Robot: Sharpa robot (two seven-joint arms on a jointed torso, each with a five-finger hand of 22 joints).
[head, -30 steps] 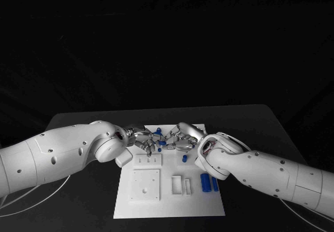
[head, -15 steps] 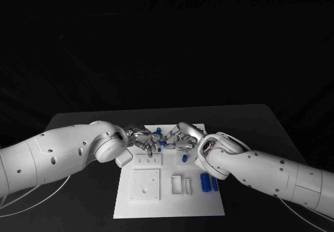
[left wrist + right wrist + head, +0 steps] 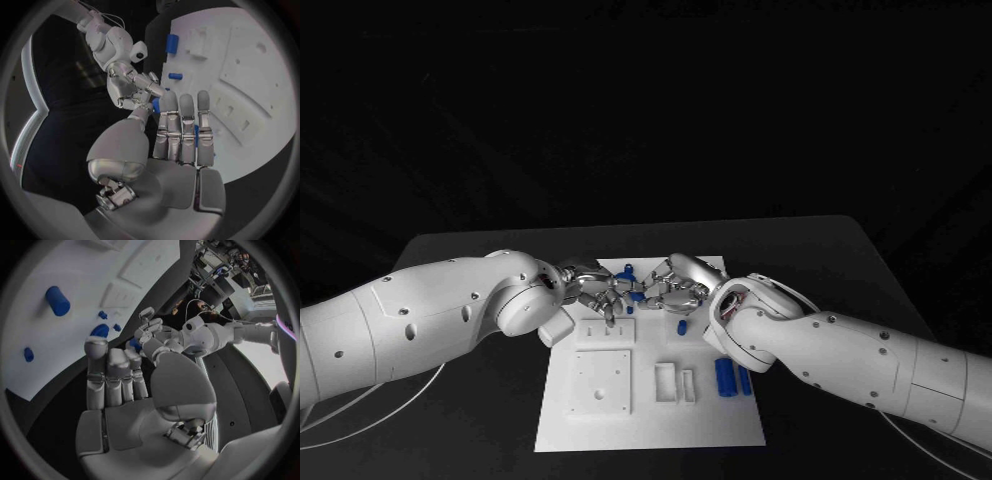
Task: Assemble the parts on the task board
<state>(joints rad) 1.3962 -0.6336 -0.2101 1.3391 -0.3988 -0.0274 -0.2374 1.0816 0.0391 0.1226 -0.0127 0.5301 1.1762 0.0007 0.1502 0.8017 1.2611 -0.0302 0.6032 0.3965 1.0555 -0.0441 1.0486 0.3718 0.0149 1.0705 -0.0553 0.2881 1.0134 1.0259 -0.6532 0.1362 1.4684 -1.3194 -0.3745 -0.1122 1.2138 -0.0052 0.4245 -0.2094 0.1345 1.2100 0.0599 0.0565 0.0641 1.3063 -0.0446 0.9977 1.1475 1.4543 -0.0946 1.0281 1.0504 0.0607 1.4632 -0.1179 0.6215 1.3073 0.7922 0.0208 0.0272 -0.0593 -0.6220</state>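
**Both hands meet over the far part of the board**

The task board [image 3: 651,400], a flat white plate, lies in the middle of the black surface [image 3: 834,250]. At about 12 o'clock on the board, the left hand [image 3: 599,291] and the right hand [image 3: 672,288] stand very close together, fingertips almost facing. Between them is a small blue part [image 3: 633,296]. It seems to be held where the fingers meet, but I cannot tell for sure which hand pinches it, or whether both touch it. In the left wrist view, the left hand [image 3: 181,135] has its fingers straight and side by side, with some blue visible behind them [image 3: 196,136]. In the right wrist view, the fingers of the right hand [image 3: 115,385] are also straight and close together.

Other parts rest on the board: a short blue cylinder [image 3: 726,377] at about 4 o'clock and a smaller blue piece [image 3: 682,326] near the centre, to the right.

The parts look like hard, smooth plastic, small and round, so I judge them light and stiff, but easy to slip or roll. It would be best to take one by its sides, across the round body, with only light pressure. The board has raised white blocks [image 3: 675,383] and a square plate with holes [image 3: 604,382], all matte and rigid.
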